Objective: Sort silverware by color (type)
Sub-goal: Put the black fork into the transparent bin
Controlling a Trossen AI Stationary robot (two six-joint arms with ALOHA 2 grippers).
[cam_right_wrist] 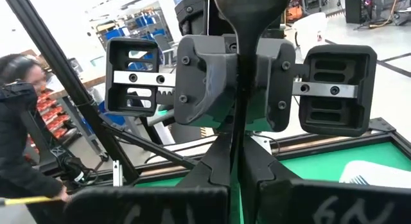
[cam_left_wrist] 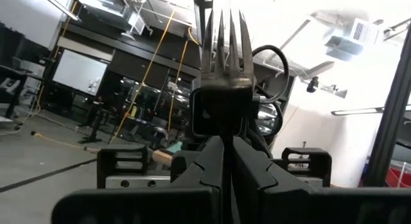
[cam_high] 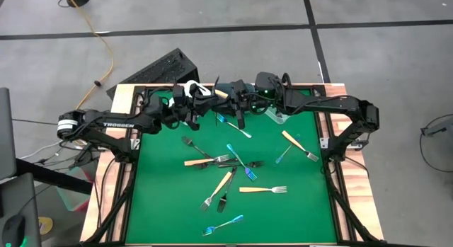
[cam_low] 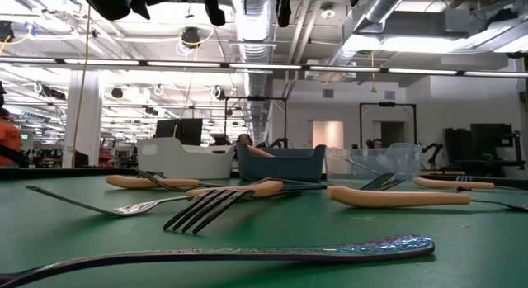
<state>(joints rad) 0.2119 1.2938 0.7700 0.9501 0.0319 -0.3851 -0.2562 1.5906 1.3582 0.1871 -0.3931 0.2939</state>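
Left wrist view shows the left gripper (cam_left_wrist: pixel 223 142) clamped on a black-handled fork (cam_left_wrist: pixel 223 51), tines up, with the right gripper (cam_right_wrist: pixel 236 142) closing on its handle; both meet near twelve o'clock above the green mat (cam_high: pixel 170 204). If either lets go early, the fork could drop among the other silverware (cam_high: pixel 237 165).

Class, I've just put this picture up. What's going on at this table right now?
Two robot arms meet in the air over the back of the green table. The left claw is shut on a dark fork, and the right claw grips the same fork, so it looks like a hand-over between arms. Several other forks, such as an orange-handled fork, lie loose on the mat. A white bin, a grey-blue bin and a clear bin stand at the far edge.
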